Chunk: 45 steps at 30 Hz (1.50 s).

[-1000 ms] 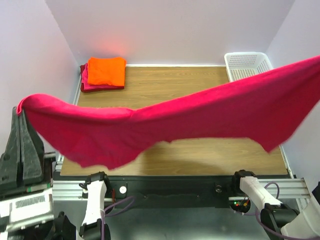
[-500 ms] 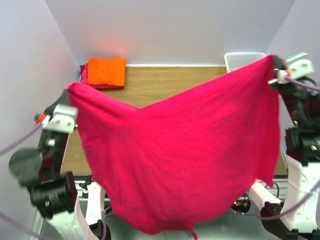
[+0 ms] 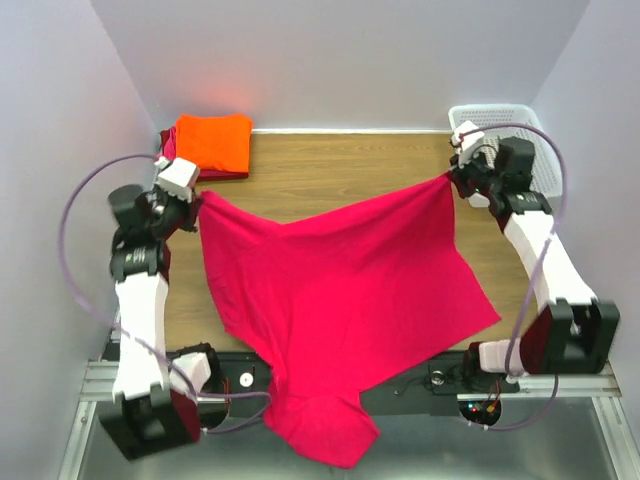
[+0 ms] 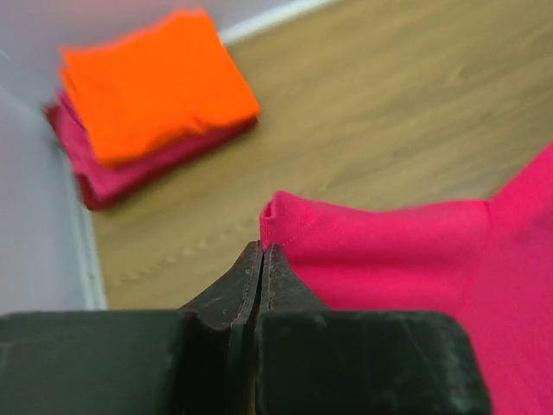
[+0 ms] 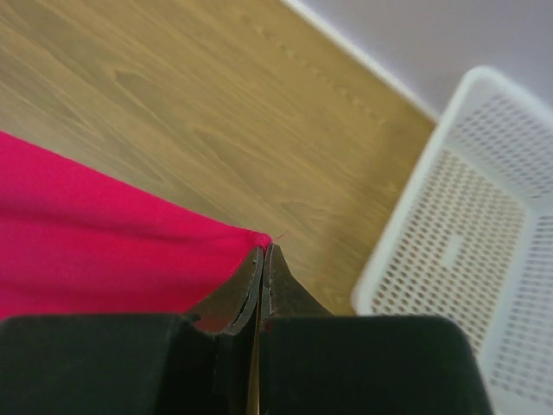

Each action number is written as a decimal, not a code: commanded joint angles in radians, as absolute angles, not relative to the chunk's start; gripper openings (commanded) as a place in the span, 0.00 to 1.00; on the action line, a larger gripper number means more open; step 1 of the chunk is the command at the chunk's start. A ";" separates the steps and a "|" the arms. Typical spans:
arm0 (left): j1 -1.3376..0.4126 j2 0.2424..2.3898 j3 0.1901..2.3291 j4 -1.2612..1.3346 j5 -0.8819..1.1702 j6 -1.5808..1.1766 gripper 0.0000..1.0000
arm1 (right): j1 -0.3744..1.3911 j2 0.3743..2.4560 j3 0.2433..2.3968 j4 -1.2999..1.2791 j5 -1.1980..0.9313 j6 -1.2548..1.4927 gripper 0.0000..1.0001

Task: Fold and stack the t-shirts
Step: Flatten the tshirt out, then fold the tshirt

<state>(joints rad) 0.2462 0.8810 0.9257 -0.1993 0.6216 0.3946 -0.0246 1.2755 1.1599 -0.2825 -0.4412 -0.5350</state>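
Left fingers (image 4: pixel 244 281) are pinched tight on one corner of the magenta-pink t-shirt (image 3: pixel 340 300), right fingers (image 5: pixel 281 290) clamped on another. The held edge runs nine to three, and the body sags toward six, spilling off the tabletop (image 3: pixel 330 160). The folded stack (image 3: pixel 212 143) sits at eleven.

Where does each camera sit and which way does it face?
Top external: high behind the robot, looking down on the table; left tool and right tool hold the magenta shirt.
Left wrist: on left arm, facing the orange shirt; shut tool shows.
Right wrist: on right arm, facing the basket; shut tool shows.
Shared: both wrist views see magenta shirt corners.
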 commanded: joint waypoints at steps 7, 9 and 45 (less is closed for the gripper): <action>0.123 1.372 0.919 0.224 0.448 0.390 0.00 | -0.023 1.644 1.299 0.020 -0.482 -0.505 0.01; 0.124 1.492 1.004 0.232 0.436 0.399 0.00 | -0.023 1.715 1.333 0.025 -0.477 -0.503 0.01; -0.086 1.220 0.974 -0.170 0.316 0.520 0.00 | -0.100 1.845 1.447 0.003 -0.630 -0.669 0.01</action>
<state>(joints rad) -0.0376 1.2938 1.0401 -0.0525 0.3531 0.4896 -0.0685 1.9167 1.4704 -0.0368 -0.5636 -0.5930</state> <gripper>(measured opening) 0.073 0.012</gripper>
